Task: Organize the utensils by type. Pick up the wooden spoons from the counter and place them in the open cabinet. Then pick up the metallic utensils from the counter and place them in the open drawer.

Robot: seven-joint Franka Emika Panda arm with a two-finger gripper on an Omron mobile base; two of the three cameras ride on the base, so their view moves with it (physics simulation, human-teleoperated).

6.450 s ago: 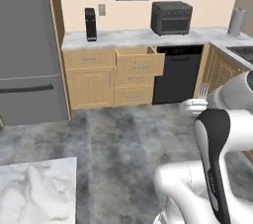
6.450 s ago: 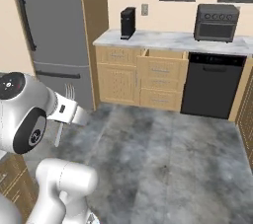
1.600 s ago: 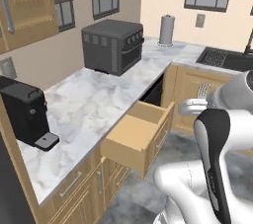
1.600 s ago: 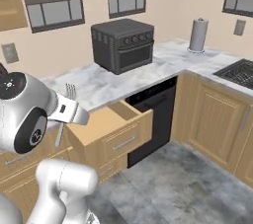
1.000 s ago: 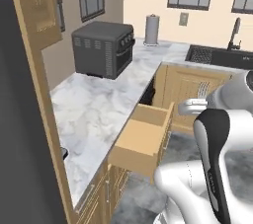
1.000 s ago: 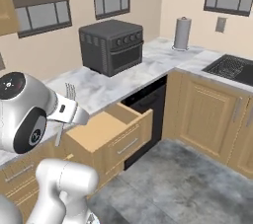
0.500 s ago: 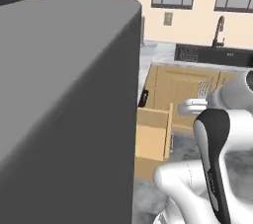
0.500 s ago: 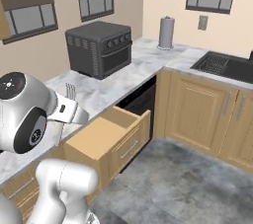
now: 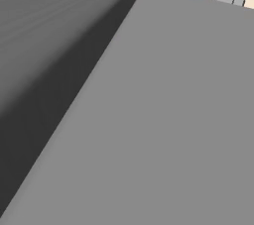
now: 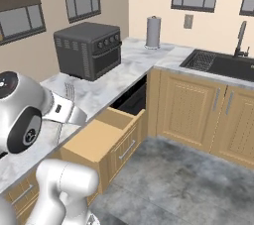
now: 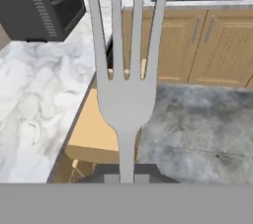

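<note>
A slim silver-grey fork (image 11: 126, 94), one of the metallic utensils, stands upright in my gripper (image 11: 126, 177), which is shut on its handle. Its tines rise beside my white hand (image 10: 69, 91). The open drawer (image 10: 94, 142) juts out from under the marbled counter (image 10: 101, 87), to the right of my hand. Behind the fork, the drawer's tan inside (image 11: 96, 124) lies below and slightly left. The wooden spoons and the open cabinet are out of view.
A dark toaster oven (image 10: 89, 50) sits on the counter, with a paper-towel roll (image 10: 153, 31) further along and a sink (image 10: 218, 63) around the corner. A dark dishwasher opening (image 10: 131, 101) lies just behind the drawer. A flat dark-grey appliance side (image 9: 124, 120) stands close against the left base camera.
The base has driven and turned, so both base views shifted: the drawer and corner sink drew nearer, and the grey appliance side now covers the left view. The fork stays gripped.
</note>
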